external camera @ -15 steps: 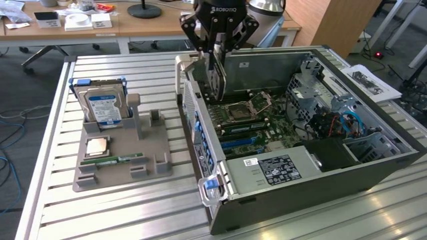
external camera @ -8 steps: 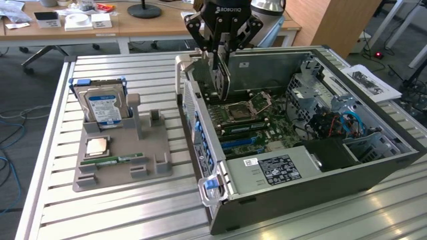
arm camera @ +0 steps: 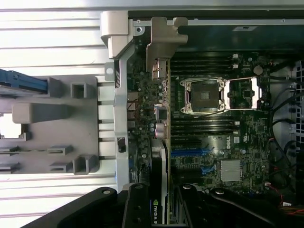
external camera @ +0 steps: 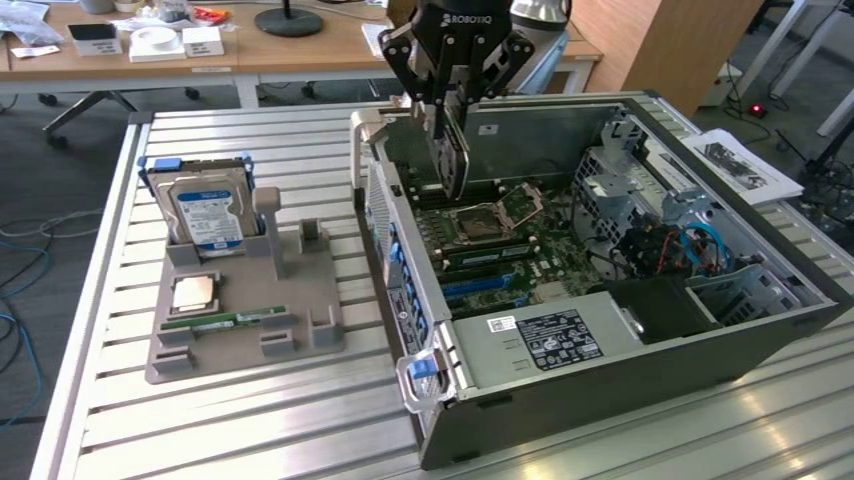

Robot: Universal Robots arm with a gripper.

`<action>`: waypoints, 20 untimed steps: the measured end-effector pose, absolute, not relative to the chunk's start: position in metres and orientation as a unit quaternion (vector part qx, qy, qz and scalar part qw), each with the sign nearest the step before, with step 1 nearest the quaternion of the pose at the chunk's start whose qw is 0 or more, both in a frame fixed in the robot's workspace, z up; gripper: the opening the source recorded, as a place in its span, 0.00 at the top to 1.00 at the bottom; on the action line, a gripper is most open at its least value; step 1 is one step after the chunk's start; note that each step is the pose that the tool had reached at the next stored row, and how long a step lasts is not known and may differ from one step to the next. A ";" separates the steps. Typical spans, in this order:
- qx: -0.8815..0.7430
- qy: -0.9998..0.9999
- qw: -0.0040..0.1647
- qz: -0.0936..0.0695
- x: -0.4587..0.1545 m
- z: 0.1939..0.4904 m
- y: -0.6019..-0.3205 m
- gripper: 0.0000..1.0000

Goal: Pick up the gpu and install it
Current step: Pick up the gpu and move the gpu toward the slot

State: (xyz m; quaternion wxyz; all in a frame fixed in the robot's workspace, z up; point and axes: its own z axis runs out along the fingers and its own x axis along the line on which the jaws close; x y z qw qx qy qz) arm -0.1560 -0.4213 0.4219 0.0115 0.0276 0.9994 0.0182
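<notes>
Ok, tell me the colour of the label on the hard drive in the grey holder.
Blue and white; the hard drive shows best in the exterior view.

One gripper (external camera: 450, 105), two fingers (arm camera: 135, 209). One graphics card (external camera: 455, 150). One computer case (external camera: 601, 372), lid off; inside, one motherboard (external camera: 534, 255), one processor socket (external camera: 487, 222), two blue slots (arm camera: 190, 153). One slatted metal table (external camera: 120, 420). One gray holder (external camera: 240, 335) on it. On holder: one hard drive (external camera: 207, 215) with blue label, one processor chip (external camera: 196, 292), one memory stick (external camera: 227, 321). One printed sheet (external camera: 747, 165) beside case, at exterior view's right. Wooden table (external camera: 294, 55) behind: one tape roll (external camera: 156, 38), one black round base (external camera: 287, 20). Memory slots (arm camera: 204, 127) beside socket too dark to count.
</notes>
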 end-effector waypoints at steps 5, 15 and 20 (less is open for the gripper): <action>0.028 0.999 0.011 0.018 -0.151 0.422 -0.421 0.73; 0.028 0.999 0.011 0.018 -0.140 0.422 -0.421 0.73; 0.028 0.999 0.011 0.018 -0.133 0.422 -0.421 0.73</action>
